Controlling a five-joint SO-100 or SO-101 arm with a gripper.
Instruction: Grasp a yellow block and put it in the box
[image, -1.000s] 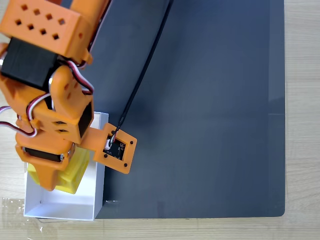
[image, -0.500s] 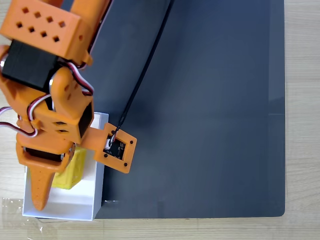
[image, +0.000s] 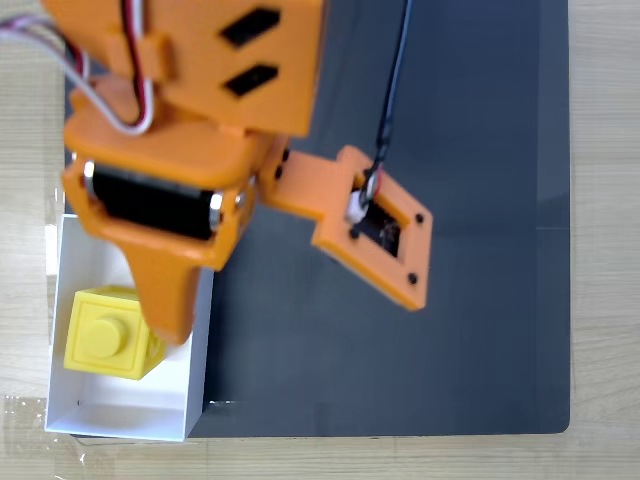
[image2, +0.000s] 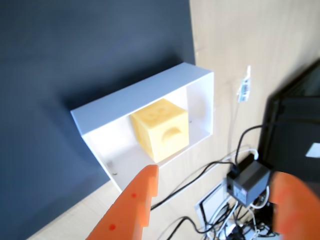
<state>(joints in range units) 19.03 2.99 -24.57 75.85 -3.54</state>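
Block released, arm drawn up and away from the box

A second ago the gripper (image: 165, 325) sat low in the box (image: 190, 400), its fingers closed around the yellow block (image: 105, 332); half a second ago the fingers had parted, one tip reaching toward the box's lower edge in the fixed view. Now the arm has risen toward the fixed camera (it looms much larger), and its wrist camera bracket (image: 375, 225) has shifted up and right. The block lies uncovered, stud face up, in the box; in the wrist view both fingers (image2: 135, 200) stand wide apart above it.
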